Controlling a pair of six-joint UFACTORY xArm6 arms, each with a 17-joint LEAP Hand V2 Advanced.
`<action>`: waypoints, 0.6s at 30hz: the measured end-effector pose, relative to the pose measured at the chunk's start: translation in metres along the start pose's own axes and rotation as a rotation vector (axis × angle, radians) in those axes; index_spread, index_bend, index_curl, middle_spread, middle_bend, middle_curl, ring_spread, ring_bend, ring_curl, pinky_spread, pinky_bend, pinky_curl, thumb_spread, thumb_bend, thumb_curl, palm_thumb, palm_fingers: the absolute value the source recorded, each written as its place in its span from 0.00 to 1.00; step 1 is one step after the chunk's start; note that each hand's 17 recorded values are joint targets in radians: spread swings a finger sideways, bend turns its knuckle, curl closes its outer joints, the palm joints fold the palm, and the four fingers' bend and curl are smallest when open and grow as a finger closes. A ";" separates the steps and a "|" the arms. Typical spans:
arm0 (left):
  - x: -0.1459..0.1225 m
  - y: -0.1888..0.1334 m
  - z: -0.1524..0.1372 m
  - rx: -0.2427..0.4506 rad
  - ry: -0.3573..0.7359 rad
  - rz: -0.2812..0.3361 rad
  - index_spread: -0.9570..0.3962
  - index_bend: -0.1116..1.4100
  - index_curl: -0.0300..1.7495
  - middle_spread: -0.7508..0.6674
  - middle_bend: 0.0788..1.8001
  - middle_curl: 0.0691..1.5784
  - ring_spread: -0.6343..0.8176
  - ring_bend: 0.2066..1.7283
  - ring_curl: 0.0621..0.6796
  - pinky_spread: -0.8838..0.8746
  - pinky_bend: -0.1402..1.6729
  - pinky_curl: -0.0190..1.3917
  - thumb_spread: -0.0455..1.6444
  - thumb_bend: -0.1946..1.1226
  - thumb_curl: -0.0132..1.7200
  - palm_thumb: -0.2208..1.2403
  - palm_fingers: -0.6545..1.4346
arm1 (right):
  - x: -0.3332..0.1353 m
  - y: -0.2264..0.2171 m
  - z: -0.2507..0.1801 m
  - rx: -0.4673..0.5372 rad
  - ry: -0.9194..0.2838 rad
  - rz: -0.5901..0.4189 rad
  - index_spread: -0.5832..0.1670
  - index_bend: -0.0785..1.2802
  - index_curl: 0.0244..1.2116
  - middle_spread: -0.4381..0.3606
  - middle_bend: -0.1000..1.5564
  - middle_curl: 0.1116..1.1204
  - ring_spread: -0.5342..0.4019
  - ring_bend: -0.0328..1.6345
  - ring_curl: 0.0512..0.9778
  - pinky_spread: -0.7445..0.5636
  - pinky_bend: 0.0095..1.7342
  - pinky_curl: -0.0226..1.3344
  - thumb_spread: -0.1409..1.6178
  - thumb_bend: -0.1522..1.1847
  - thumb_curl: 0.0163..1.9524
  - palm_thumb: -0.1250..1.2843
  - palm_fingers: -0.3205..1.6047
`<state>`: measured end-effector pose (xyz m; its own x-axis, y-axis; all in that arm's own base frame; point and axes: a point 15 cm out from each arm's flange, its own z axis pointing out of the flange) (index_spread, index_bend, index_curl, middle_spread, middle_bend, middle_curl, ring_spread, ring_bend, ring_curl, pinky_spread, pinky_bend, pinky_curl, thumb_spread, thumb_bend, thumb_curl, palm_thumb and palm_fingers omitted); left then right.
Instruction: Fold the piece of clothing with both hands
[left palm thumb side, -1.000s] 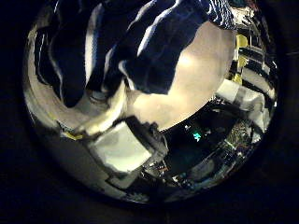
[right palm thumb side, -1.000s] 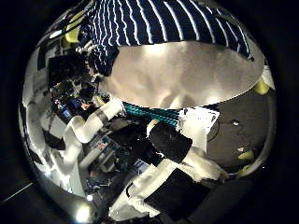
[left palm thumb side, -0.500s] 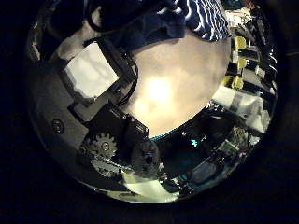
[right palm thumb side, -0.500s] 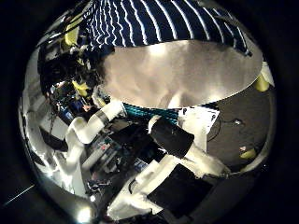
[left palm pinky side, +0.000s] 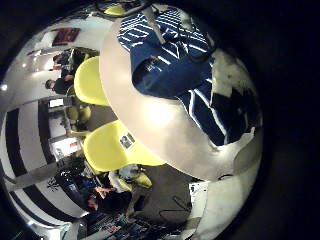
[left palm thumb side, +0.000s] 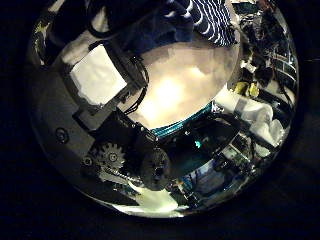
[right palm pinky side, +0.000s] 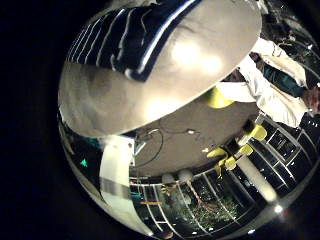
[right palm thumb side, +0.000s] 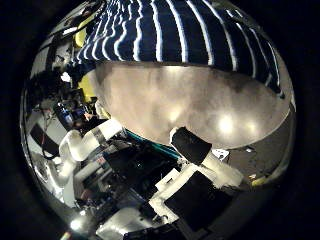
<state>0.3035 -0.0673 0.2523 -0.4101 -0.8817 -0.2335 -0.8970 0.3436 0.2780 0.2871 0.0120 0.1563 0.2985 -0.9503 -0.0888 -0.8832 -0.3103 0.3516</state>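
Note:
A striped garment (left palm pinky side: 175, 75) lies on a round table (left palm pinky side: 150, 135) in the left little finger side palm view, one end rising to fingers (left palm pinky side: 152, 20) at the view's edge. In the left thumb side palm view my left hand (left palm thumb side: 100, 85) has its thumb curled across the palm, with the garment (left palm thumb side: 205, 20) at its fingertips. In the right thumb side palm view the garment (right palm thumb side: 170, 35) fills the part beyond the bare table (right palm thumb side: 190, 100); my right hand (right palm thumb side: 200, 150) shows relaxed fingers away from it. The right little finger side palm view shows the garment's edge (right palm pinky side: 130, 40) on the table (right palm pinky side: 160, 95).
Several chairs (left palm pinky side: 110, 150) stand close round the table in the left little finger side palm view, and more chairs (right palm pinky side: 225, 155) show past the table's edge in the right little finger side palm view. Cluttered shelving lies beyond.
My left thumb has swung in across the palm, and the cloth that draped close before it now shows only at the view's edge. The right palm has come closer to the garment.

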 end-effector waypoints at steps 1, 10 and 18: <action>0.001 -0.001 -0.005 0.002 0.012 0.002 0.24 0.27 0.47 0.11 0.43 0.48 0.08 0.61 0.65 0.13 0.69 0.43 0.66 0.14 0.29 0.72 0.82 | -0.001 -0.002 0.003 -0.007 0.000 0.000 0.43 0.18 0.25 0.41 0.30 0.34 0.42 0.44 0.23 0.66 0.29 0.16 0.67 0.10 0.18 0.52 0.29; -0.002 0.001 -0.026 0.001 0.032 0.007 0.21 0.22 0.54 0.10 0.42 0.49 0.08 0.60 0.66 0.13 0.69 0.43 0.66 0.14 0.30 0.72 0.82 | 0.011 -0.019 0.007 0.025 0.098 0.059 0.44 0.19 0.27 0.42 0.30 0.33 0.42 0.43 0.24 0.64 0.28 0.16 0.66 0.10 0.19 0.54 0.31; -0.004 0.000 -0.032 0.001 0.030 0.015 0.20 0.19 0.58 0.10 0.41 0.50 0.07 0.60 0.67 0.13 0.69 0.42 0.67 0.14 0.30 0.71 0.82 | 0.017 -0.032 0.006 0.074 0.149 0.100 0.38 0.17 0.26 0.32 0.33 0.37 0.28 0.53 0.30 0.44 0.36 0.18 0.65 0.11 0.20 0.60 0.47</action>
<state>0.3106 -0.0742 0.2834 -0.4179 -0.8860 -0.2010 -0.8911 0.3567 0.2805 0.3184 0.0057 0.1374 0.2533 -0.9637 0.0841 -0.9337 -0.2209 0.2817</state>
